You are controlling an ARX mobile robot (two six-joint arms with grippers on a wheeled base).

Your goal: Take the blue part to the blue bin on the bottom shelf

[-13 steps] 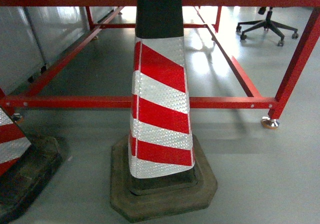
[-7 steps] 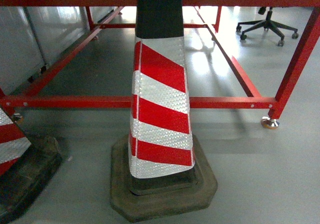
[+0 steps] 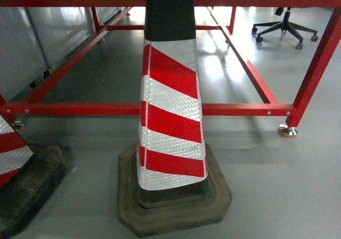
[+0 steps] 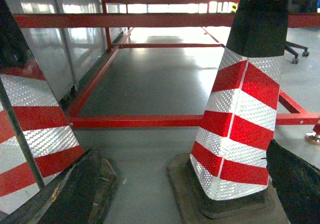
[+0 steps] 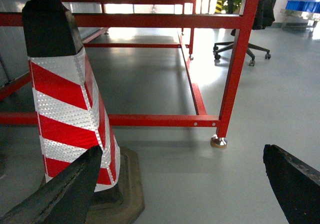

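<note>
The blue part and the bottom shelf are out of view in every frame. My left gripper [image 4: 181,151] is open, its dark fingers [image 4: 70,194] spread wide with nothing held between them. A red-and-white striped cone [image 4: 235,129] stands just inside the right finger. My right gripper [image 5: 183,149] is open too, one finger [image 5: 67,191] in front of the cone [image 5: 70,104], the other at the right edge. Neither gripper shows in the head view.
A red-and-white traffic cone [image 3: 170,106] on a black rubber base stands directly ahead, and a second cone [image 3: 13,154] is at the left edge. Behind them runs a low red steel frame [image 3: 240,109] with a foot [image 3: 287,131]. An office chair [image 3: 285,29] is far right. Blue containers [image 5: 305,5] sit far off.
</note>
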